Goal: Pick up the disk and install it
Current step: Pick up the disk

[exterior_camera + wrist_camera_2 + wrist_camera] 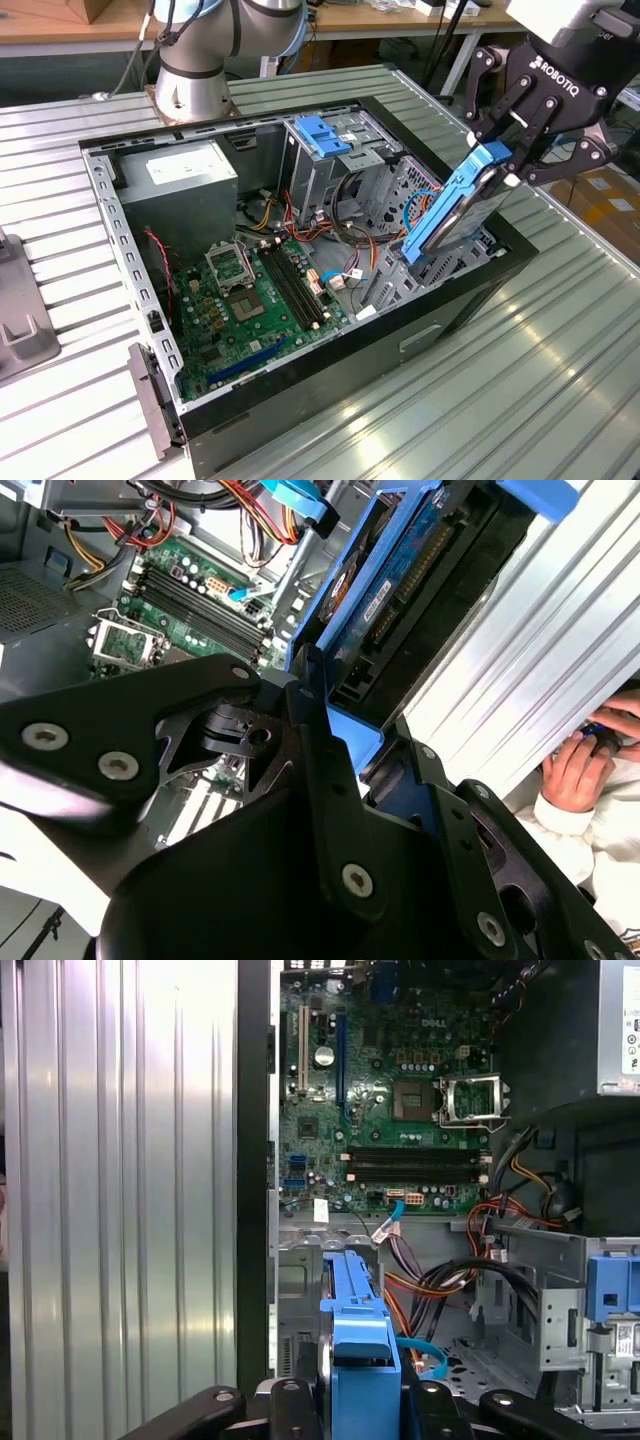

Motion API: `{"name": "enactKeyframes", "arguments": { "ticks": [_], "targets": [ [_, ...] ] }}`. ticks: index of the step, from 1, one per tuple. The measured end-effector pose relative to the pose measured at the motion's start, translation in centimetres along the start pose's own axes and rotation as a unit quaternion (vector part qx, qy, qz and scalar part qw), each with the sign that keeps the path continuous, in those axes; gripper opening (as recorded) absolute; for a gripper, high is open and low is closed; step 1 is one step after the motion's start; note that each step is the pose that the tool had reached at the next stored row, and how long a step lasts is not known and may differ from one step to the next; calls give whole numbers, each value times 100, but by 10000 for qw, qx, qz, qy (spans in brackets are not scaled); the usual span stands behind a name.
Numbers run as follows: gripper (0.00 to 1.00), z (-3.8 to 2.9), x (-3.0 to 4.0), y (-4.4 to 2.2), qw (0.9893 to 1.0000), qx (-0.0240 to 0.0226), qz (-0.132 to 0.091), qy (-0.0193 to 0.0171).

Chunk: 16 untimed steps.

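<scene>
Pincer (506, 160) noted at the exterior view's right, above the edge of the computer case (400, 335), its black fingers (522, 128) pinching the upper end of the disk (446, 213). The disk hangs tilted, upper end in the grip and lower end dipping inside the case opening close to the case wall on that side. Whether the lower end touches any metalwork cannot be told.

In the second wrist view the disk (400, 590) presents a bright blue side rail and a dark body, with the pincer (352, 732) closed across its near end. In the first wrist view the disk (356, 1345) is seen edge-on, blue rail outward, running away from the pincer (352, 1400) toward the motherboard (400, 1110).

The case lies on its side with the panel off, on a ribbed metal table (520, 400). Inside it, the motherboard (245, 300) covers part of the floor, a grey power supply (185, 175) sits at the far corner on the exterior view's left, and a metal cage carrying a light-blue bracket (325, 135) stands at the far side. Red and orange cables (440, 1285) run beside the cage.

A person's hand (575, 770) shows beyond the table edge, well apart from the disk.
</scene>
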<state>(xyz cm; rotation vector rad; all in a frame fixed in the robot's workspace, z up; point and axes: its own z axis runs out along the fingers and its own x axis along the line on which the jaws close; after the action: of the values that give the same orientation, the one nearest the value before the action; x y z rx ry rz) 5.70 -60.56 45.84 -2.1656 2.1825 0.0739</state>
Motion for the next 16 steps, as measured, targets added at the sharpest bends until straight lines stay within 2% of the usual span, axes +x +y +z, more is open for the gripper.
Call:
{"name": "enactKeyframes", "arguments": {
  "ticks": [2,7,16],
  "targets": [
    [37,16,-38,0,10000,0,0,0],
    [37,43,-79,1,10000,0,0,0],
    [37,121,-83,2,10000,0,0,19]
  ]
}}
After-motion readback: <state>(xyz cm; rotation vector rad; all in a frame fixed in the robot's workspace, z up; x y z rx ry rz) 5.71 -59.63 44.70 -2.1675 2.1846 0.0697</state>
